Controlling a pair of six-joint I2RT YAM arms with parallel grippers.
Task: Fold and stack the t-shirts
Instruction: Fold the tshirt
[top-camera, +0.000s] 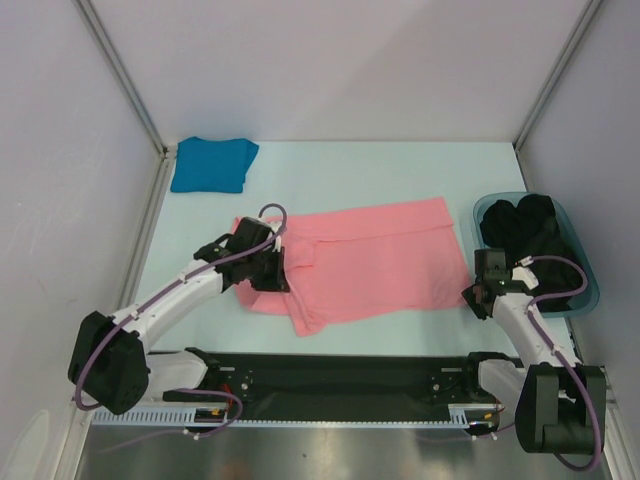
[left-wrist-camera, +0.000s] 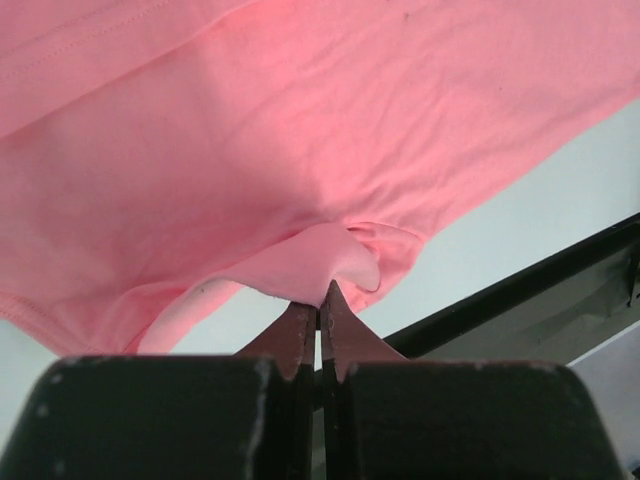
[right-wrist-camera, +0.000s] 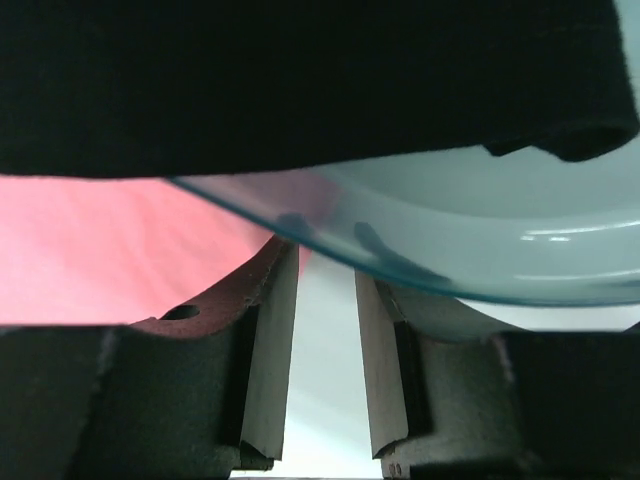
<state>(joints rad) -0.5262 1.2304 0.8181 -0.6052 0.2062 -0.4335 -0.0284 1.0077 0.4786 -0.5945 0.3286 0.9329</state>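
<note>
Far left corner of the table (top-camera: 340, 165): the teal-blue t-shirt (top-camera: 212, 165) lies folded, well apart from both arms. Next over, the left gripper (left-wrist-camera: 318, 318) is raised at the left edge of the salmon pink t-shirt (top-camera: 375, 262). On its wrist camera I see the jaws pressed together, pinching a small raised fold of pink cloth. The rest of that shirt lies spread across mid-table, with its near left part doubled over. Right of the shirt, the right gripper (right-wrist-camera: 327, 275) hangs between the shirt and the teal plastic tub (top-camera: 588, 285). Its jaws are parted and I see nothing between them. The tub rim is just at the tips. Dark clothes (top-camera: 525, 235) fill the tub.
</note>
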